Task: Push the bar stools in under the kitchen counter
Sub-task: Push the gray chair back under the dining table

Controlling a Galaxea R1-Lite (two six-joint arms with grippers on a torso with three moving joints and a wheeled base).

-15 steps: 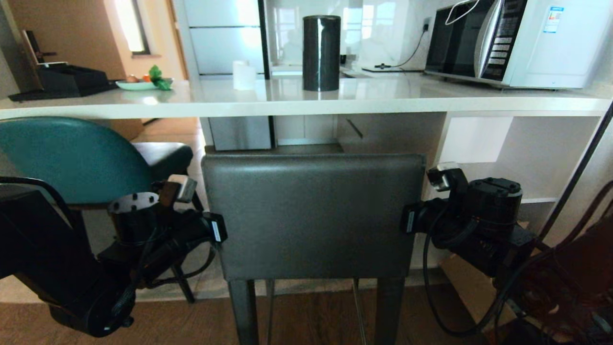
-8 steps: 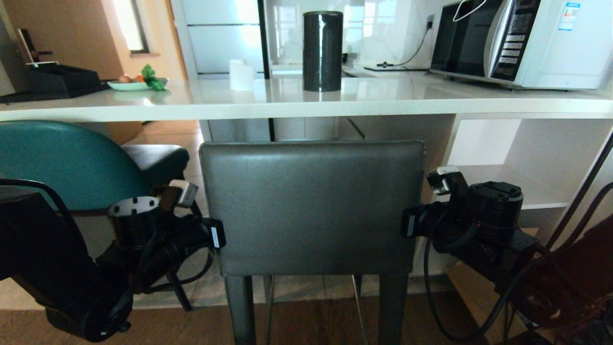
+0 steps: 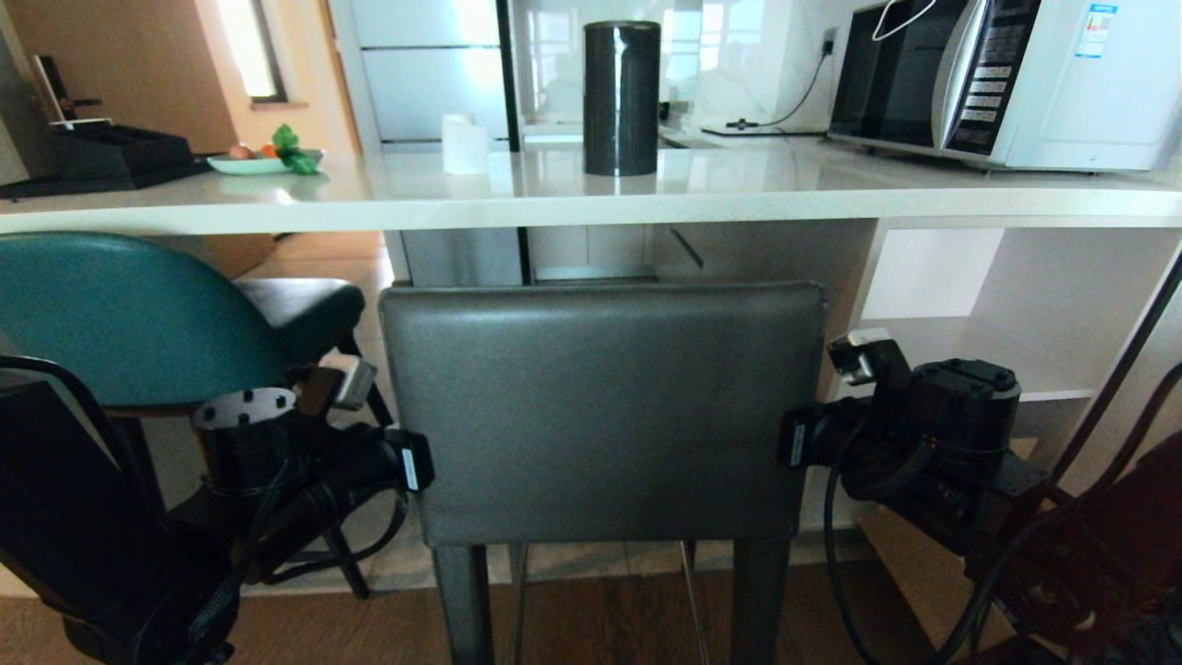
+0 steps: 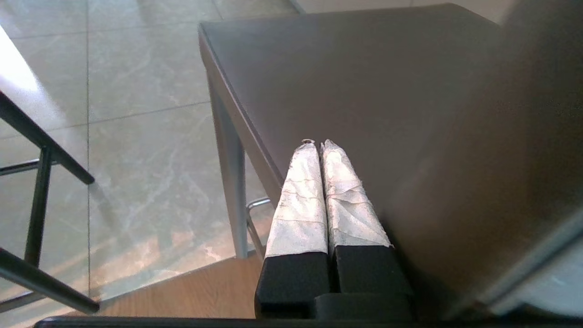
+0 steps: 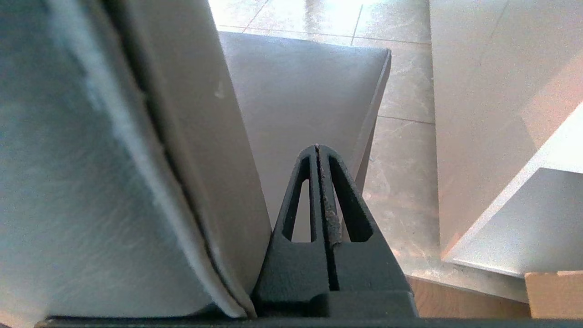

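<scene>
A dark grey stool stands backrest-first before the white desk, seat toward it, flanked by the left gripper and right gripper, both with fingers closed on nothing, equally near; the teal stool waits left.

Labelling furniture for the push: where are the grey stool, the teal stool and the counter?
grey stool point(image 3: 600, 406), head view, middle of its backrest.
teal stool point(image 3: 129, 314), head view, its rounded back.
counter point(image 3: 739, 189), head view, its top.

Dark grey stool, teal stool, white counter, black cylinder, white microwave with black door, brown wood floor.
</scene>
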